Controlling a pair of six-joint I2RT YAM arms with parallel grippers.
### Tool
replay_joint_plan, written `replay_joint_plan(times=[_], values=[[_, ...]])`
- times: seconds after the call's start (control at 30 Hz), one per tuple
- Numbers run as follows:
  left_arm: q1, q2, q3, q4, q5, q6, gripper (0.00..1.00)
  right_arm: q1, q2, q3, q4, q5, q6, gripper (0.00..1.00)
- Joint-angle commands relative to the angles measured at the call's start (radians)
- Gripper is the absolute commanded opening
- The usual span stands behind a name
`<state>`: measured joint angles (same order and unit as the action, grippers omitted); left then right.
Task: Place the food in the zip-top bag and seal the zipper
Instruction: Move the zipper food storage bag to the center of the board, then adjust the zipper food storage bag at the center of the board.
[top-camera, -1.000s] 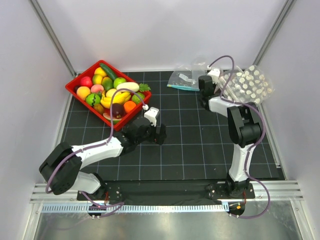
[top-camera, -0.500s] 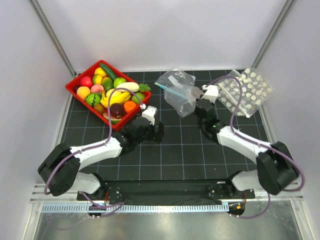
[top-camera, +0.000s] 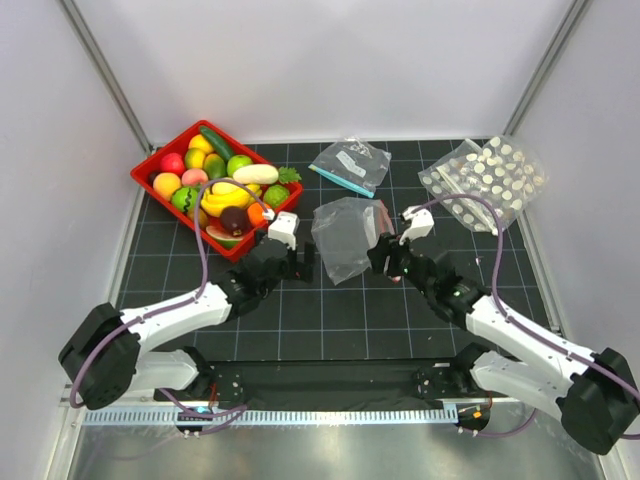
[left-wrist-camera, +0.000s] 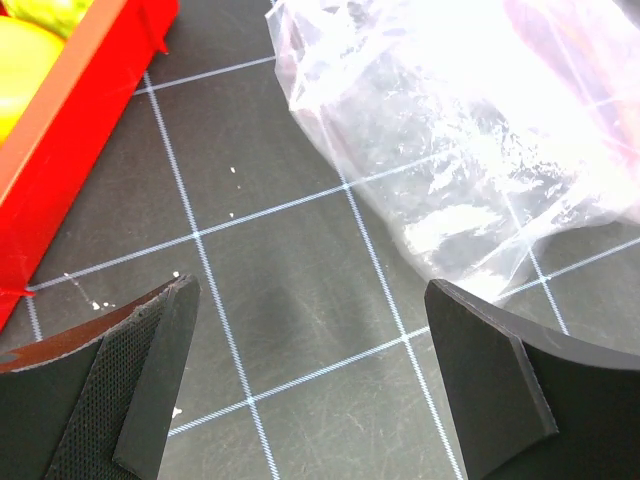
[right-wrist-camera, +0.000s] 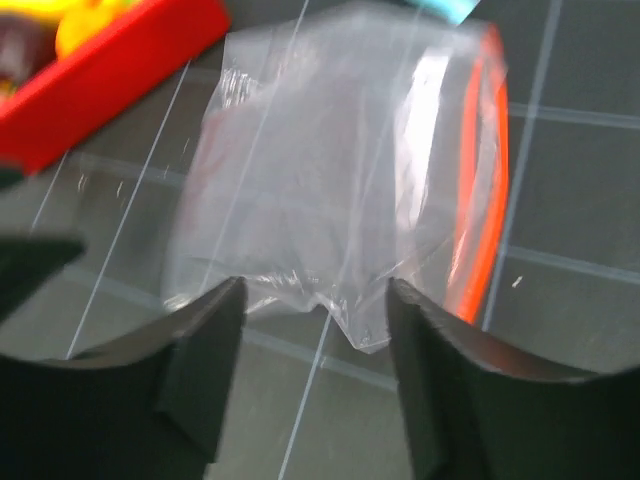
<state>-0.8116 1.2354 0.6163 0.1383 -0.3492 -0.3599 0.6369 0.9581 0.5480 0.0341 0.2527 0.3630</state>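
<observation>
The zip-top bag (top-camera: 343, 238), clear and crinkly, lies in the middle of the black mat. Its orange-red zipper (right-wrist-camera: 488, 200) runs down its right edge in the right wrist view. My right gripper (top-camera: 379, 256) is at the bag's right side, open. One bag corner (right-wrist-camera: 370, 335) pokes between its fingers (right-wrist-camera: 315, 295), and neither finger touches it. My left gripper (top-camera: 294, 265) is open just left of the bag, over bare mat (left-wrist-camera: 310, 300). The bag (left-wrist-camera: 450, 130) lies ahead of it on the right. The food (top-camera: 215, 185) fills a red basket.
The red basket (top-camera: 163, 160) stands at the back left, and its wall (left-wrist-camera: 70, 150) is close to my left fingers. A clear bag with a teal strip (top-camera: 350, 165) lies at the back centre. A white-dotted bag (top-camera: 487, 175) lies at the back right.
My right arm swung the clear bag from the back to the middle of the mat, then its jaws opened and let the bag go. My left gripper drew slightly nearer the basket.
</observation>
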Motion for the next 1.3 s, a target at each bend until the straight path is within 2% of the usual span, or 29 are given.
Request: replay_joint_plan(times=[0.0, 0.07, 0.17, 0.27, 0.4, 0.5, 0.6, 0.63, 0.7, 0.93, 1.27], values=[[-0.006, -0.022, -0.004, 0.034, -0.054, -0.007, 1.00, 0.012, -0.079, 0.001, -0.060, -0.106, -0.050, 0.69], [-0.004, -0.013, 0.000, 0.032, -0.057, -0.005, 1.00, 0.012, -0.099, 0.016, -0.109, -0.005, -0.047, 0.77], [-0.004, 0.002, 0.011, 0.024, -0.050, 0.004, 1.00, 0.010, -0.098, 0.047, -0.144, 0.055, -0.049, 0.84], [-0.004, 0.030, 0.025, 0.018, -0.019, 0.012, 1.00, 0.003, -0.007, 0.108, -0.192, 0.144, -0.035, 0.84], [-0.004, 0.061, 0.042, 0.015, 0.027, 0.021, 1.00, -0.090, 0.134, 0.191, -0.206, 0.064, 0.011, 0.81], [-0.004, 0.075, 0.049, 0.015, 0.049, 0.024, 1.00, -0.170, 0.224, 0.204, -0.180, -0.064, 0.080, 0.80], [-0.004, 0.085, 0.057, 0.011, 0.058, 0.021, 1.00, -0.310, 0.254, 0.141, -0.058, -0.248, 0.145, 0.78], [-0.004, 0.087, 0.059, 0.011, 0.065, 0.019, 1.00, -0.372, 0.257, 0.121, 0.029, -0.367, 0.187, 0.77], [-0.004, 0.090, 0.059, 0.017, 0.075, 0.018, 1.00, -0.407, 0.272, 0.078, 0.084, -0.423, 0.212, 0.76], [-0.006, 0.099, 0.066, 0.021, 0.095, -0.007, 1.00, -0.442, 0.275, -0.026, 0.266, -0.495, 0.252, 0.79], [-0.001, 0.176, 0.097, 0.066, 0.131, -0.155, 1.00, -0.444, 0.249, -0.111, 0.349, -0.477, 0.286, 0.82]])
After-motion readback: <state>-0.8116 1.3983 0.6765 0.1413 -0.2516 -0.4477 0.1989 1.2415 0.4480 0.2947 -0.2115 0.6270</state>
